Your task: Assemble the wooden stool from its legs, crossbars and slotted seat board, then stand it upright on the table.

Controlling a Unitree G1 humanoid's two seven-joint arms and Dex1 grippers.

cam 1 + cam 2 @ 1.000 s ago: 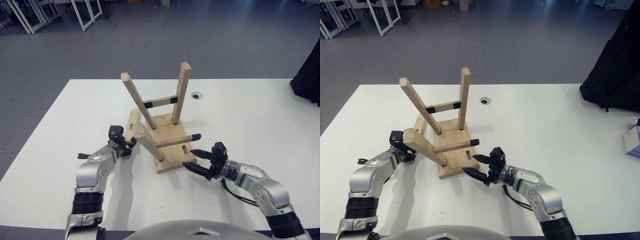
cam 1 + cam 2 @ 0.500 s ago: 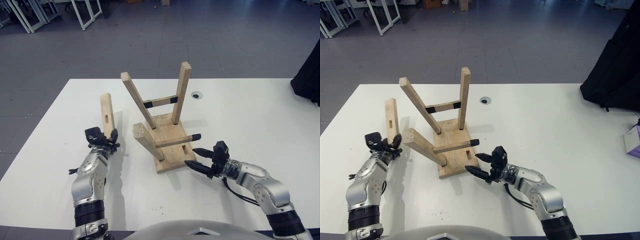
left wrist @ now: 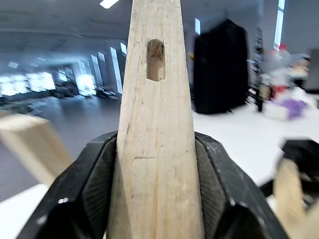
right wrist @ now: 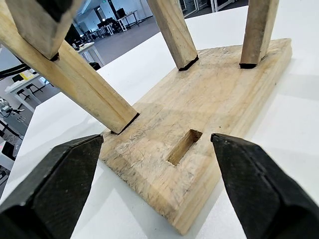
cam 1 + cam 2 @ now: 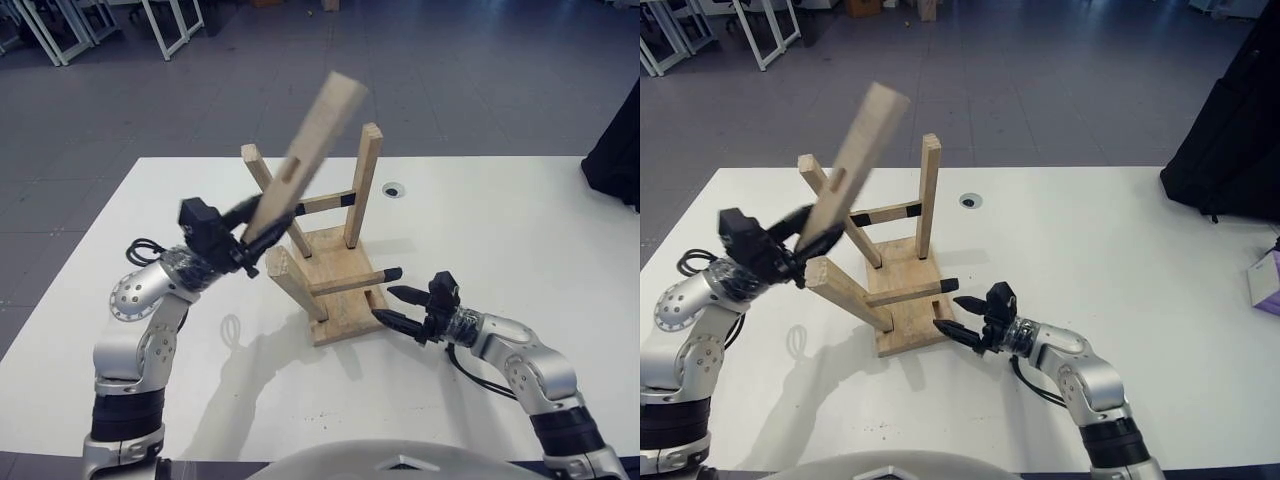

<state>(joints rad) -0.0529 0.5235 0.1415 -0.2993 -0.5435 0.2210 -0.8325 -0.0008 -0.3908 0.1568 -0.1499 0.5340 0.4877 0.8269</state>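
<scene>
- Wooden seat board [image 5: 335, 262] lies upside down on the counter [image 5: 520, 220] in the head view, with three legs [image 5: 362, 185] already in. The left hand [image 5: 250, 240], just left of it, pinches the fourth leg [image 5: 305, 150] near its lower end, long axis tilting up and away.
- Left wrist view: fingers [image 3: 94, 184] pressed on both sides of that leg, mortise [image 3: 156, 59] facing the camera.
- Right wrist view: right hand [image 4: 157, 139] spread wide beside the empty slot [image 4: 183, 147] at the board's near right corner, so I reckon the leg has to cross over.

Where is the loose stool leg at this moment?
In the head views, the left gripper holds the loose leg raised and tilted, left of the seat board.
</scene>
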